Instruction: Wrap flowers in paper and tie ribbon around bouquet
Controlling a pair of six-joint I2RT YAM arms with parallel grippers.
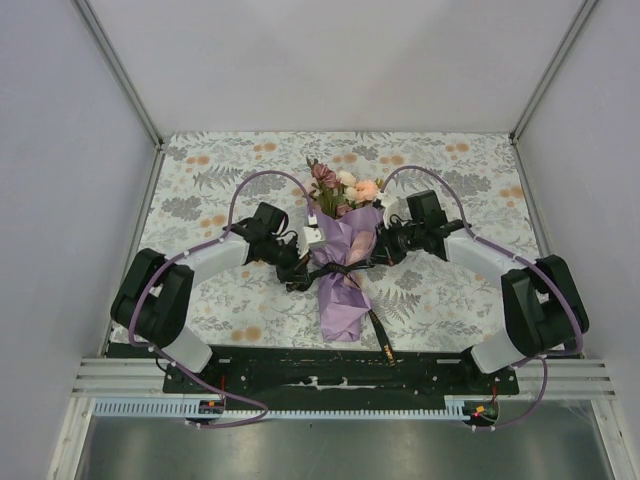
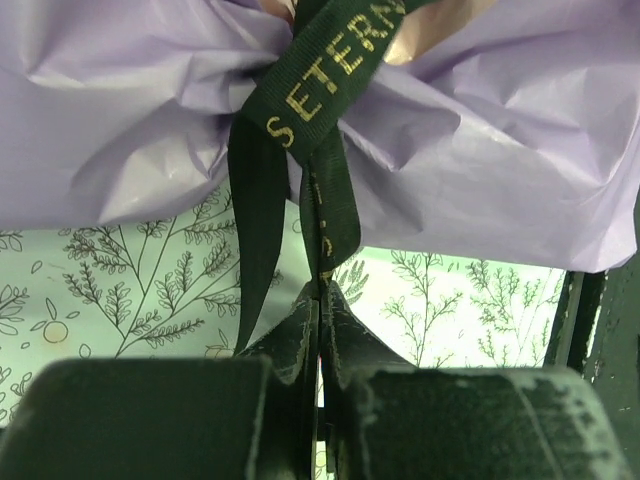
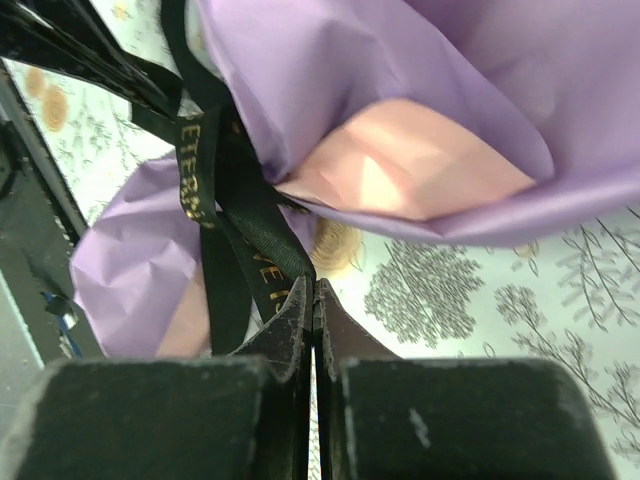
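Bouquet (image 1: 342, 262) lies in the middle of the counter (image 1: 450, 290), between your two arms, with its wide end pointing away from the arm bases and its narrow end toward the near edge. At the far, wide end the flowers (image 1: 345, 188) stick out: pink, peach and dusky-mauve blooms with green leaves. The paper (image 1: 343, 300) around them is lilac-purple on the outside, and your right wrist view shows its pink inner face where a fold opens. The ribbon (image 2: 322, 88), black with gold lettering, runs around the waist of the bouquet, and the paper is pinched and creased where it crosses. From the top view a dark strand runs on from beside the narrow end toward the near edge of the counter. Your left tool (image 2: 320, 300) sits just beside the left side of the bouquet's waist with its fingers pressed together, and a strand of the ribbon comes down from the wrap and goes in between the fingertips, so it is gripping the ribbon. A second strand hangs loose just to the left of that one. Your right tool (image 3: 313, 295) sits just beside the right side of the waist, its fingers also pressed together, with a strand of the ribbon caught between the tips. Under the bouquet in both wrist views you can see the floral-print cloth (image 3: 480, 300) that covers the counter.
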